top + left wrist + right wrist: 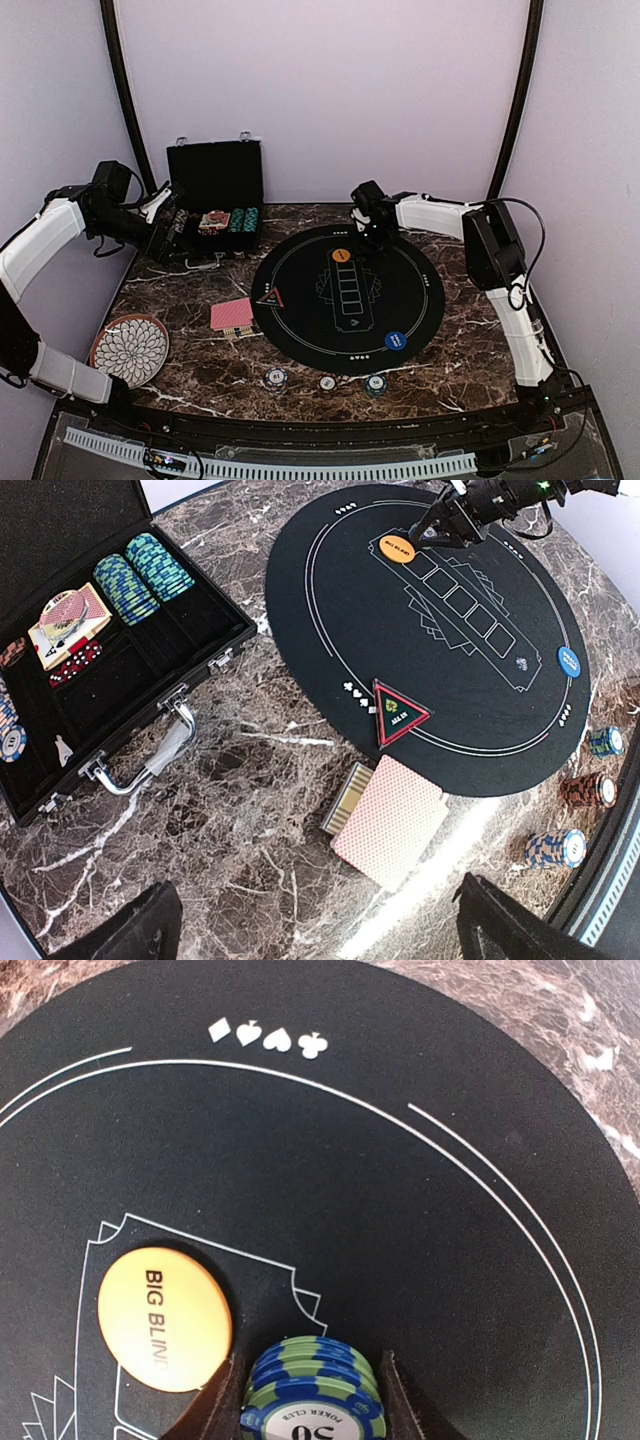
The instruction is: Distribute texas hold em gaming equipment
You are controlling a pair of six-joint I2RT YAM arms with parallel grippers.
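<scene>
Chip-placing step in hand: right gripper clamped on a short stack of blue-and-green poker chips, poised over the far part of the round black mat, just beside the orange button and apparently close above the felt — contact not discernible. Left gripper spread wide and empty, hanging near the open black case off the mat's left-far edge, with playing cards lying at the mat's left rim. Next move, by judgement: lowering the stack flat onto the mat, clear of the button, then parting the fingers without toppling it.
</scene>
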